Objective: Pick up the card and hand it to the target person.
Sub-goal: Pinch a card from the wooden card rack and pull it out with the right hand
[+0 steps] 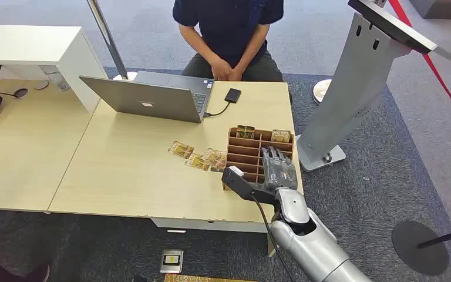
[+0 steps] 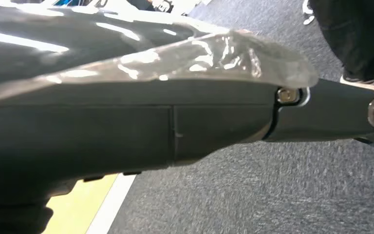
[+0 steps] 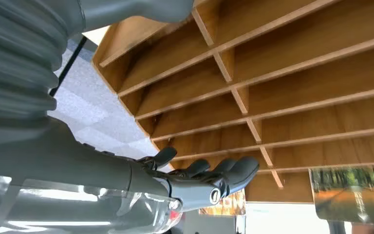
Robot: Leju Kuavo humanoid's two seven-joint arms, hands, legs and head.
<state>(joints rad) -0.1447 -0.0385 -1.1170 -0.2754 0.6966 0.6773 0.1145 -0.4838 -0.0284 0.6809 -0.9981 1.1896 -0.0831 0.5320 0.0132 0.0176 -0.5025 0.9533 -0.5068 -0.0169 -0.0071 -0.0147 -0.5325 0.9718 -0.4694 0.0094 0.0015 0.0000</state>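
Right hand (image 1: 278, 167) hovers over the near right part of the wooden rack (image 1: 252, 154), fingers stretched out and apart, holding nothing. From the right wrist view the fingers (image 3: 209, 175) lie flat just beside the rack's (image 3: 292, 97) dividers; whether they touch the wood is hard to tell. The left hand's state cannot be told: the left wrist view is blocked by a dark glossy body part and a strip of carpet.

Cards: one (image 1: 245, 131) stands in the rack's far left slot, another (image 1: 280, 136) in its far right slot, and one (image 3: 355, 192) is cut off at the edge of the right wrist view. More cards (image 1: 198, 157) lie loose on the desk (image 1: 135, 170) just left of the rack; their print is too small to read.

Beyond the rack a laptop (image 1: 152, 97) stands open, with a small black box (image 1: 232, 95) cabled to it. A seated person (image 1: 228, 35), cut off at the shoulders, faces the rack with hands clasped. Right of the rack a grey stand (image 1: 352, 88) rises from grey carpet.
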